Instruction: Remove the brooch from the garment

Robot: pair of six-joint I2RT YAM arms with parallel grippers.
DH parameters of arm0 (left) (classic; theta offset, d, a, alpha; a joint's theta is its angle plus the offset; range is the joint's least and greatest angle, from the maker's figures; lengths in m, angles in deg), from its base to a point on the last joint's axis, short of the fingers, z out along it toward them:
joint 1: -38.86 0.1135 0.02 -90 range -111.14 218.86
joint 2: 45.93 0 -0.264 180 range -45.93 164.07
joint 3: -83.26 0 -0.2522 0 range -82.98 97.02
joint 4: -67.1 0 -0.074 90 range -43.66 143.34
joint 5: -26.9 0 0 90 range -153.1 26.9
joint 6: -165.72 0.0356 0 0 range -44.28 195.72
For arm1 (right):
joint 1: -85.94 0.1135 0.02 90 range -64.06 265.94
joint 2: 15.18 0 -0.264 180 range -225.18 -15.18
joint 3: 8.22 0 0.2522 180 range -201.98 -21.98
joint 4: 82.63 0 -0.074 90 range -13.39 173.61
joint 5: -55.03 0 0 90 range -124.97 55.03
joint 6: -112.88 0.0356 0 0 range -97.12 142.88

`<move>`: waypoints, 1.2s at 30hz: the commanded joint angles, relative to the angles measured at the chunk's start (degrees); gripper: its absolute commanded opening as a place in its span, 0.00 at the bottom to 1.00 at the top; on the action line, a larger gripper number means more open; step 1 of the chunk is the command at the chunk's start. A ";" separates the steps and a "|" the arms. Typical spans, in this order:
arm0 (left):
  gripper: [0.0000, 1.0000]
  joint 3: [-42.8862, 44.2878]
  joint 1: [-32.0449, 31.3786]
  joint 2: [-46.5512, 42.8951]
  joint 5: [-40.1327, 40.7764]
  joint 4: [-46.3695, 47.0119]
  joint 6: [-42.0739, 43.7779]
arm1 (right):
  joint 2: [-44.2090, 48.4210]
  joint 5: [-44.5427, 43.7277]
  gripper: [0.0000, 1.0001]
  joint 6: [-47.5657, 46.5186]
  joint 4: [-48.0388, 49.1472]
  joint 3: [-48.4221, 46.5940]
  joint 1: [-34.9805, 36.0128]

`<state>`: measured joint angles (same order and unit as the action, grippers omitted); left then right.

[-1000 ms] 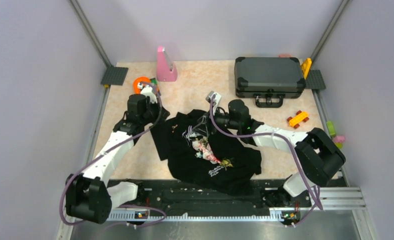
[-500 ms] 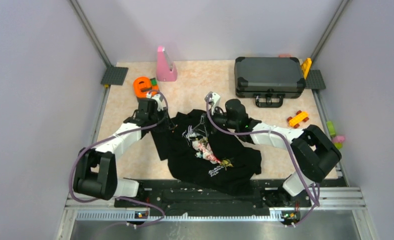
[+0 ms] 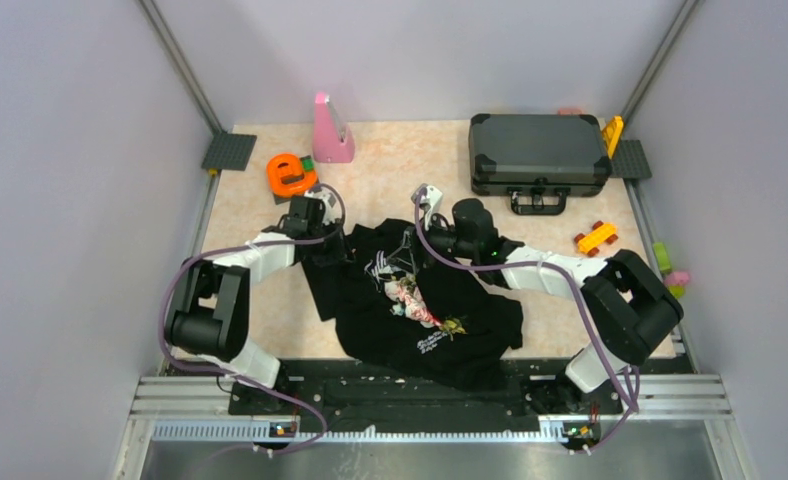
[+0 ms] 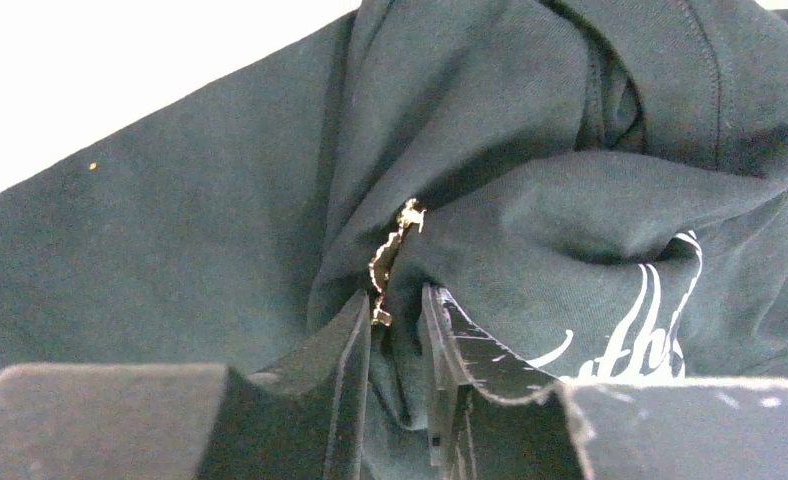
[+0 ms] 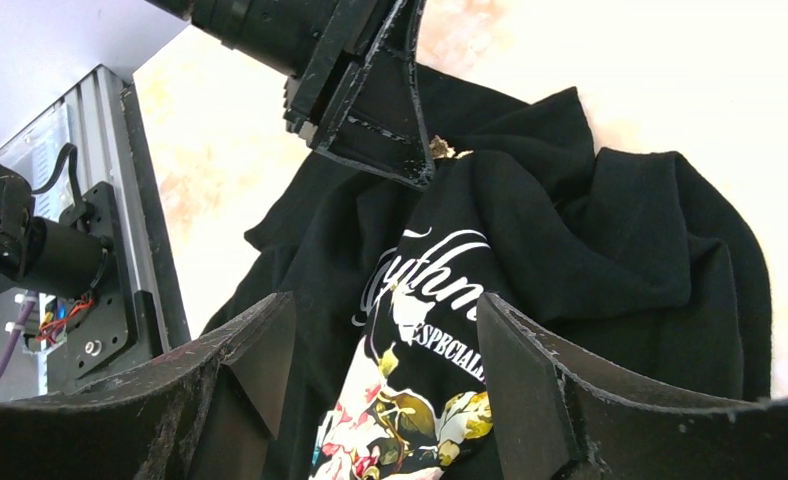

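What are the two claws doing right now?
Left gripper: slightly open, straddling the T-shirt fold bearing the brooch.
Right gripper: wide open, holding nothing.

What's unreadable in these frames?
- Left wrist view: the brooch clasp, buried in a shirt fold.
- Left wrist view: whether the left claw pinches brooch or only cloth; the fold fills its gap.
- Top view: brooch too small to find.
- Right wrist view: brooch mostly behind the left claw.
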<state>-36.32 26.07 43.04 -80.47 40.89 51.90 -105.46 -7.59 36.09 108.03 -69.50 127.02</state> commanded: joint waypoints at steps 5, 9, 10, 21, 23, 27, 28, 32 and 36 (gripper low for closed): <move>0.21 4.76 0.05 5.23 -5.30 3.50 0.29 | 1.10 1.58 0.67 0.31 2.52 0.15 -0.64; 0.10 4.89 0.05 6.17 -6.00 3.20 0.95 | 1.16 2.09 0.66 0.64 2.62 0.07 -0.90; 0.05 4.86 0.05 5.71 -5.95 2.95 1.15 | 1.16 2.21 0.66 0.74 2.64 0.07 -0.99; 0.00 -1.47 -0.14 -14.81 -3.34 4.27 2.58 | 0.19 1.61 0.65 -0.03 -3.71 -6.74 -1.00; 0.00 -1.74 -0.87 -17.69 -4.30 4.31 3.01 | 0.26 1.68 0.65 -0.70 -4.54 -8.34 -1.11; 0.00 -4.67 -1.67 -24.33 -6.26 9.37 4.37 | 1.45 6.86 0.66 -0.88 -2.06 -10.05 -3.17; 0.00 -5.85 -1.70 -26.28 -7.25 11.54 4.61 | 1.89 9.19 0.66 -0.12 -0.51 -9.99 -4.13; 0.00 -10.76 -1.70 -32.63 -14.24 24.90 4.38 | 2.94 17.07 0.66 2.21 4.80 -10.47 -6.93; 0.00 -12.70 -1.74 -35.57 -18.30 34.13 3.38 | 3.81 19.41 0.66 1.16 4.62 -13.03 -6.98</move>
<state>-48.19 24.43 10.71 -92.33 58.27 55.38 -105.15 5.48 37.45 108.12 -77.81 119.96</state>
